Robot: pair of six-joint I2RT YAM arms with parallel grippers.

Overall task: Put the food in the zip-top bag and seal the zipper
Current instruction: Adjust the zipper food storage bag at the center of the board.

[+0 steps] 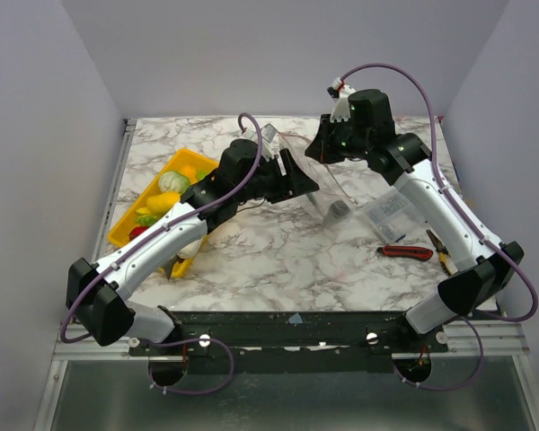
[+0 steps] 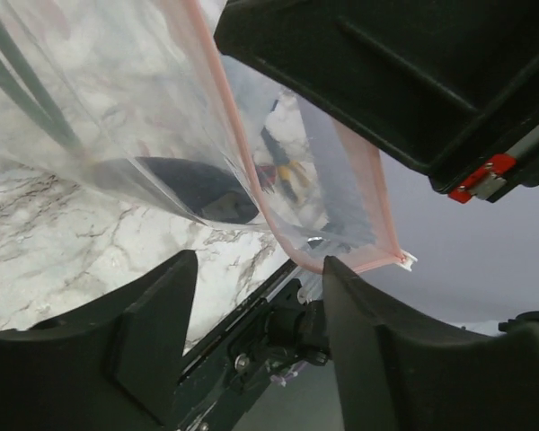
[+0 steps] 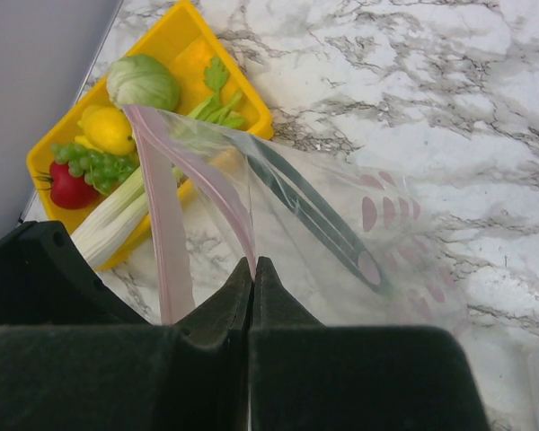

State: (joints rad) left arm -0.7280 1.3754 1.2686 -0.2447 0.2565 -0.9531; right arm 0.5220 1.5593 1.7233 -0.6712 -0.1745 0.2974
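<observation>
The zip-top bag (image 3: 341,224) hangs clear and floppy above the marble table, its mouth gaping. My right gripper (image 3: 253,262) is shut on one lip of the pink zipper (image 3: 162,215), holding the bag (image 1: 334,184) up at mid-table. My left gripper (image 2: 259,265) sits just below the bag's mouth corner (image 2: 377,256) with its fingers apart and nothing between them; in the top view it (image 1: 298,180) is beside the bag. The food lies in a yellow tray (image 3: 242,99): a pale green ball (image 3: 144,81), a yellow piece (image 3: 108,130), a red piece (image 3: 67,189) and pale stalks (image 3: 117,220).
The yellow tray (image 1: 130,220) stands at the table's left edge under my left arm. Right of the bag lie a small clear packet (image 1: 391,214), a red-handled tool (image 1: 406,252) and a yellow-handled tool (image 1: 442,256). A small grey patch (image 1: 339,209) is part of the bag's lower end.
</observation>
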